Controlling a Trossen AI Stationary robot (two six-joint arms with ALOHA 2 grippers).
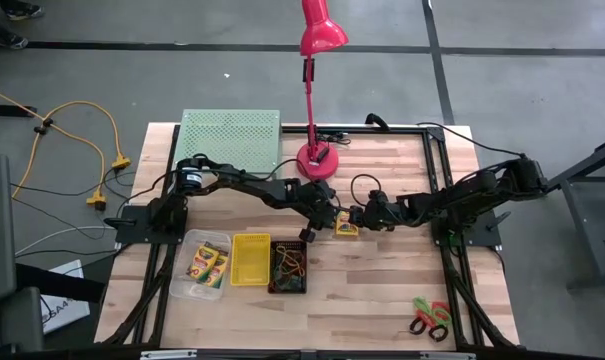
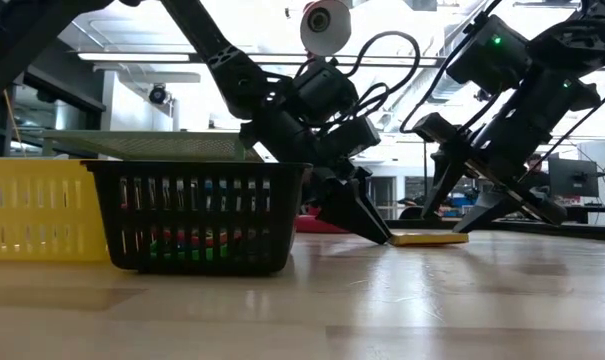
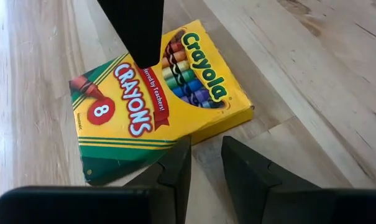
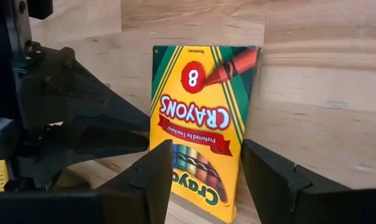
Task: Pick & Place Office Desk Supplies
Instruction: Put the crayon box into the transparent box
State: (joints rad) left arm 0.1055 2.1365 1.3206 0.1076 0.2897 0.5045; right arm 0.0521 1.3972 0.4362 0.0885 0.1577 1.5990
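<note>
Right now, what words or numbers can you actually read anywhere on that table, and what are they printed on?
"Crayola": crayon box on the table, between the left gripper and right gripper.
"CRAYONS": same box.
"8": red circle on it.
"Preferred by Teachers!": red banner on it.
Small print along its edges: too small to read.
Crayon boxes in the clear bin: too small to read.

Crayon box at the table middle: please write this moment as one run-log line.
crayon box: flat on table | left gripper: part open, beside it | right gripper: part open, one finger over it
</note>
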